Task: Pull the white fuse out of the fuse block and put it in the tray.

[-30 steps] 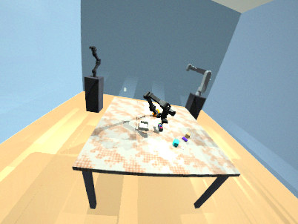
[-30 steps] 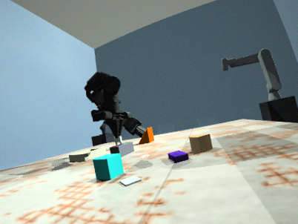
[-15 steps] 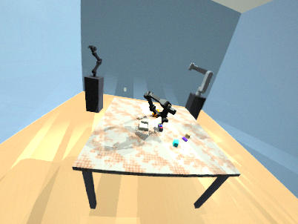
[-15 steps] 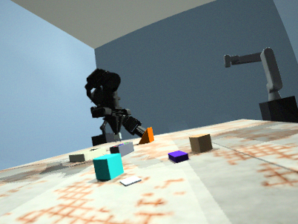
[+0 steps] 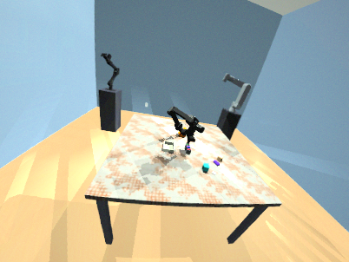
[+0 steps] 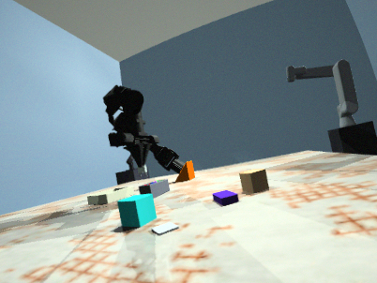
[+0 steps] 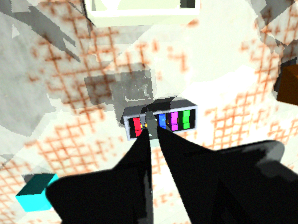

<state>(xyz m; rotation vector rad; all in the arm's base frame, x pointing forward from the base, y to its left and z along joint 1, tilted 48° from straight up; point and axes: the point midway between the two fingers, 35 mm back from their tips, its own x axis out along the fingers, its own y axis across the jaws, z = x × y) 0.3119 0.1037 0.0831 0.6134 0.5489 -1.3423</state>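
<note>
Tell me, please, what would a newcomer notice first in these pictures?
First the black hand, closed on a fuse above the grey fuse block with its red, blue, magenta and green fuses, mid-table. Then the teal cube nearest the exterior camera, and the pale tray just beyond the block.

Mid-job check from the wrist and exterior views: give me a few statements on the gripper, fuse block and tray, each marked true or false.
1. The gripper is shut on the white fuse. True.
2. The fuse block holds a red fuse left of the fingers in the wrist view. True.
3. The white fuse already lies in the tray. False: it is between the fingers, over the block.
4. The green fuse sits beside the red one. False: they are at opposite ends.
5. A cyan cube stands on the table. True.
</note>
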